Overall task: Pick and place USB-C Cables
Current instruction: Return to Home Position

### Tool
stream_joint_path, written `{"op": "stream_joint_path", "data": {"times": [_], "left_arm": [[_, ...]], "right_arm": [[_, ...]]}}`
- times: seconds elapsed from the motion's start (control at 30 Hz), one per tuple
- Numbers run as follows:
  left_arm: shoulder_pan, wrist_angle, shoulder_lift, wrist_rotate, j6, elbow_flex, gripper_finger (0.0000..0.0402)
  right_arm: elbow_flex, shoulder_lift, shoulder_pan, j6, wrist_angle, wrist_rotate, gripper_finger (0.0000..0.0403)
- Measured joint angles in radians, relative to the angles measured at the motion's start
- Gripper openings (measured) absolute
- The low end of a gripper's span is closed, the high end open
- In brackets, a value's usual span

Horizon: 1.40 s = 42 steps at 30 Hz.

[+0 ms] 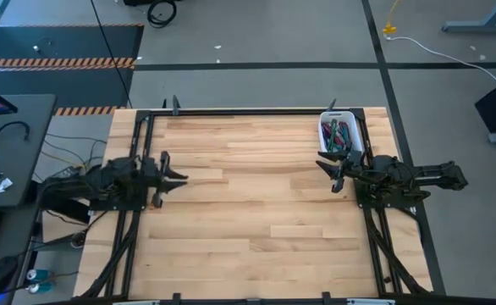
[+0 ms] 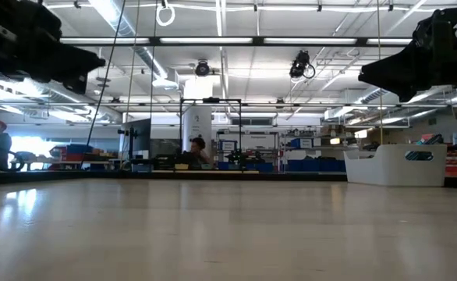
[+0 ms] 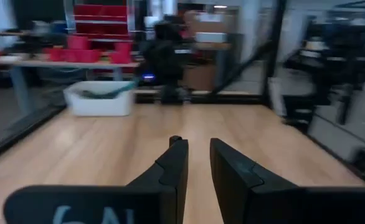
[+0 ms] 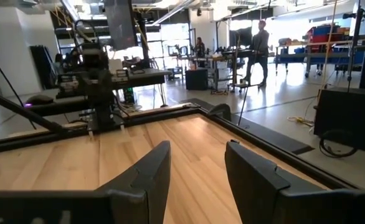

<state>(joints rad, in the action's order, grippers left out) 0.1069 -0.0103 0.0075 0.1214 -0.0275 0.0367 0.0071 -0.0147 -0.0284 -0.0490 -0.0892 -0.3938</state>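
Several USB-C cables (image 1: 336, 133), green, magenta-red and purple among them, lie bundled in a white bin (image 1: 355, 129) at the table's far right. The bin also shows in the low view (image 2: 396, 165) and the left wrist view (image 3: 100, 102), where a teal-green cable end (image 3: 111, 91) shows over its rim. My right gripper (image 1: 327, 170) hovers open and empty just near of the bin, pointing toward the table's left. My left gripper (image 1: 179, 179) hovers open and empty at the table's left, pointing right. No cable shows on the table.
The wooden table top (image 1: 256, 212) stretches bare between the two grippers. A black frame (image 1: 248, 111) runs along the table's edges. In the room beyond the table there are people, shelves and blue crates.
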Motion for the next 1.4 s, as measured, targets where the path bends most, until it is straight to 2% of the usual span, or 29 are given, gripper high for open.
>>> {"op": "stream_joint_path", "data": {"times": [0.17, 1.4], "left_arm": [[-0.049, 0.081, 0.005, 0.005, -0.012, 0.000, 0.0070], [-0.054, 0.074, 0.005, 0.003, -0.013, 0.000, 0.0084]], "right_arm": [[0.001, -0.004, 0.000, 0.000, -0.015, 0.001, 0.0158], [0.000, -0.006, 0.000, 0.000, -0.029, 0.002, 0.0158]]}}
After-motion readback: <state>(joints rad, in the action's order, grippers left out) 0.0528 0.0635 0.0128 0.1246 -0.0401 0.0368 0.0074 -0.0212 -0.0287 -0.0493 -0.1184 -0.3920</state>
